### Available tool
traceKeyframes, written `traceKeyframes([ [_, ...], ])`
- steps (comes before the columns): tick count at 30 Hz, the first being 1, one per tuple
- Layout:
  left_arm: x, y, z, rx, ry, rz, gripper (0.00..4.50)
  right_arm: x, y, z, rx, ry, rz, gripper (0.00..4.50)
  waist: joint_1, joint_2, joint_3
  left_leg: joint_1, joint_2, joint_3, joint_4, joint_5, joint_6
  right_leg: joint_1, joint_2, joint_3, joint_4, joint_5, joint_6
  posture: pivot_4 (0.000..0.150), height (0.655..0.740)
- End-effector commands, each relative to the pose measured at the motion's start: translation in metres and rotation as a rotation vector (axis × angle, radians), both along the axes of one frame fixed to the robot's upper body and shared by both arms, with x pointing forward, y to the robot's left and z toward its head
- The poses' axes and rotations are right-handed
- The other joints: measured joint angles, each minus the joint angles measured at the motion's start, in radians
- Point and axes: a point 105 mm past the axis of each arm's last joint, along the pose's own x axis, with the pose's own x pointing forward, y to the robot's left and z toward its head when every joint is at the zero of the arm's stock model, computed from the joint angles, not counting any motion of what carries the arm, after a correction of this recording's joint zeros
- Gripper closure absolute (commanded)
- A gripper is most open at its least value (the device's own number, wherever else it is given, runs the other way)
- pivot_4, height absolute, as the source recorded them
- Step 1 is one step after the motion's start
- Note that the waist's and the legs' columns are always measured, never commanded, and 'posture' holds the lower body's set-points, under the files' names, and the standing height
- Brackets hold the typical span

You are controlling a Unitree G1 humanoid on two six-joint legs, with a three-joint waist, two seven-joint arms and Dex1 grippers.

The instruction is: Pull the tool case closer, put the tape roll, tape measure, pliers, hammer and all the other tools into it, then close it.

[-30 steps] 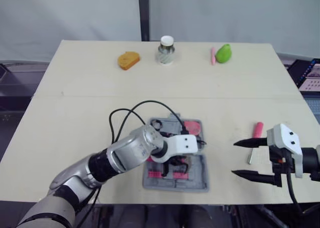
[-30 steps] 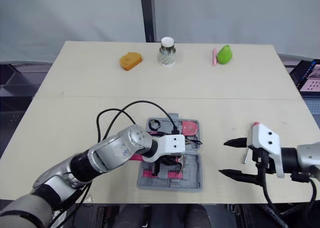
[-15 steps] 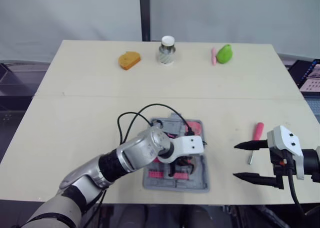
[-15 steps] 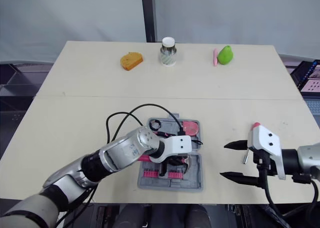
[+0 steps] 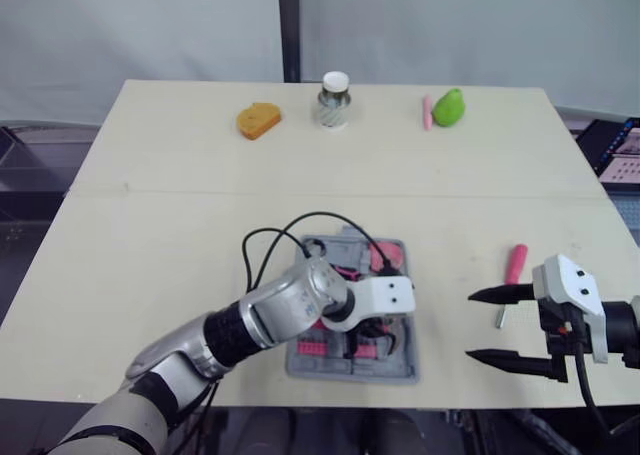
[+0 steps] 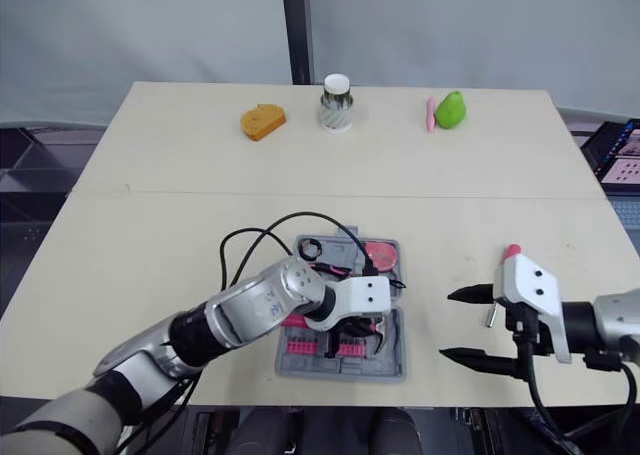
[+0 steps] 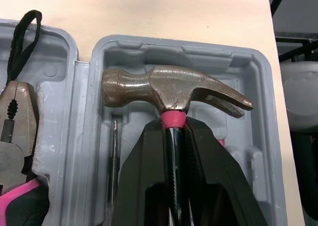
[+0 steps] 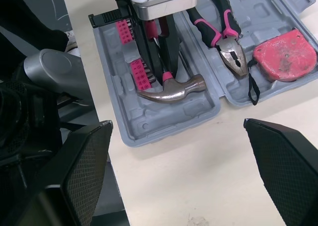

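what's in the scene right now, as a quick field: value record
left claw: shut on the hammer's neck, just below the head
hammer: head in a moulded recess of the tool case; whether it is fully seated, cannot tell
right claw: open, empty, over the table to the right of the case
already in case: pliers, red tape measure
outside case: pink-handled tool on the table near the right claw
case state: open, lying flat

Nothing can be read; marks on the tape measure point(image 8: 284, 54) are too small.
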Motion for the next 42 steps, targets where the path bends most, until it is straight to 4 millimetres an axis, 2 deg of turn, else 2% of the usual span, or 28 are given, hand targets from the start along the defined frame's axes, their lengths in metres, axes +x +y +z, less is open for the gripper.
traceKeyframes([
  [1,-0.0065,-0.0091,0.0016,-0.027,-0.011,-0.039,4.44,-0.0007,0.0007,0.0089,-0.002,-0.045,-0.001,0.0,0.0,0.0,0.0,0.0,0.0,0.0,0.0,0.0,0.0,0.0,0.0,0.0,0.0,0.0,0.0,0.15,0.74],
  [42,-0.0026,-0.0169,-0.005,-0.047,0.0,0.004,4.44,-0.003,0.0025,0.0079,0.005,-0.053,-0.036,0.0,-0.001,0.0,0.0,0.0,0.0,0.0,0.0,0.0,0.0,0.0,0.0,0.0,0.001,0.0,0.0,0.15,0.74],
])
